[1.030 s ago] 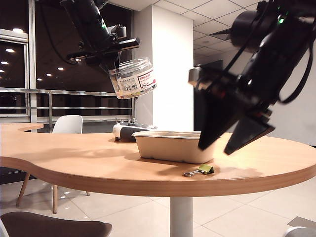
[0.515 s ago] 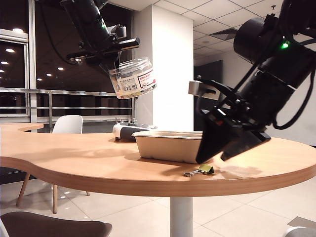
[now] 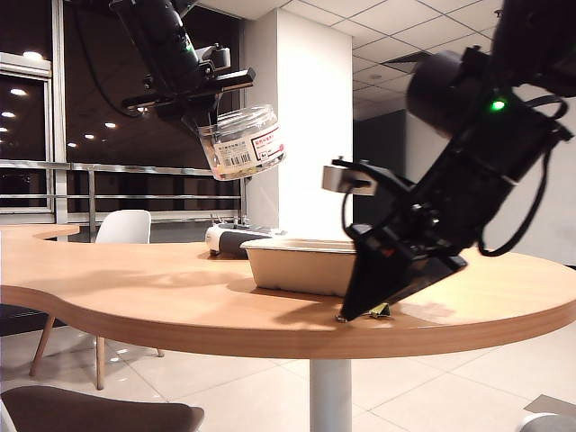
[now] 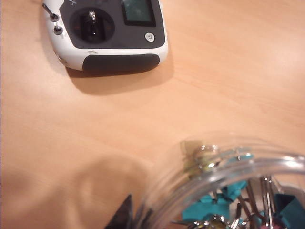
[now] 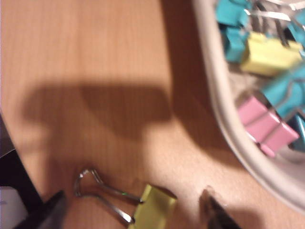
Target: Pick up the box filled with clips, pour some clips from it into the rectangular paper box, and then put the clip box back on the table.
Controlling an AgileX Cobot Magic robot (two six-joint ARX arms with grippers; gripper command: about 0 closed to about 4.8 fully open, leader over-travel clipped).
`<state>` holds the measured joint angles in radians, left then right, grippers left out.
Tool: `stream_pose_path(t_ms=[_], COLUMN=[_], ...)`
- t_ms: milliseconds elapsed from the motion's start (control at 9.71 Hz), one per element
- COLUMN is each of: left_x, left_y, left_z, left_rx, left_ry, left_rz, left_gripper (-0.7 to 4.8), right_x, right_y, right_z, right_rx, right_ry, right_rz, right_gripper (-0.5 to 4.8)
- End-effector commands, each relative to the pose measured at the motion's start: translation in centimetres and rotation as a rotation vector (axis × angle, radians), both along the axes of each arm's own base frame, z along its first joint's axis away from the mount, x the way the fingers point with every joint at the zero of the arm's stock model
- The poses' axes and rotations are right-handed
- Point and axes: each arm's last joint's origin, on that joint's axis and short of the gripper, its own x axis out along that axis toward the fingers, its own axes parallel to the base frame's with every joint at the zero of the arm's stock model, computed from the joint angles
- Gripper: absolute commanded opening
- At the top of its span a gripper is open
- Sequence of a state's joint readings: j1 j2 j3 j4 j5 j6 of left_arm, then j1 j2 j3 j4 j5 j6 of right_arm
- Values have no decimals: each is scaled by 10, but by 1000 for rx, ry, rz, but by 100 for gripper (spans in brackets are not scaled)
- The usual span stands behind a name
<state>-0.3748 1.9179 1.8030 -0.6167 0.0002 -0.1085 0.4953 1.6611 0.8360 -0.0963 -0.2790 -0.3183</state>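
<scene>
My left gripper is shut on the box filled with clips, a clear round jar held tilted, high above the table. The left wrist view shows its rim with teal clips inside and one dark fingertip against the wall. The rectangular paper box stands on the table with several clips in it. My right gripper is open, low over the table, straddling a loose yellow clip beside the paper box rim.
A dark grey-white handheld device lies on the table behind the paper box, and shows under the jar as the device in the left wrist view. The table's curved front edge runs just in front of the right gripper.
The right arm has swung left and down, bringing its open fingers from above the table's right side to the loose yellow clip. The left arm and the jar have stayed still.
</scene>
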Motion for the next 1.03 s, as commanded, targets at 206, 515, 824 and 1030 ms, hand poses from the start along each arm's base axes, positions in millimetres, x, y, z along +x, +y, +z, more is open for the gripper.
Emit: stream_pose_path(t_ms=[206,515,824,1030], left_x=[0,0,0,0], left_y=[0,-1,-1,-1], left_z=[5,5,5,5], left_rx=[-23,-28,-28,-28], left_ry=[-25,-23,-23,-23], left_rz=[-7,-14,-14,-14], left_gripper=[-5,-5,-6,-5], right_x=[-5,-5,-5,-4], right_y=[4,4,4,4], right_z=[-5,-5,-5,-4], right_rx=[-132,-137,-136,-129], right_ry=[-34,-38,-40,-51], right_rz=[-1,-5,-5,-6], right_gripper=[241,115,82,71])
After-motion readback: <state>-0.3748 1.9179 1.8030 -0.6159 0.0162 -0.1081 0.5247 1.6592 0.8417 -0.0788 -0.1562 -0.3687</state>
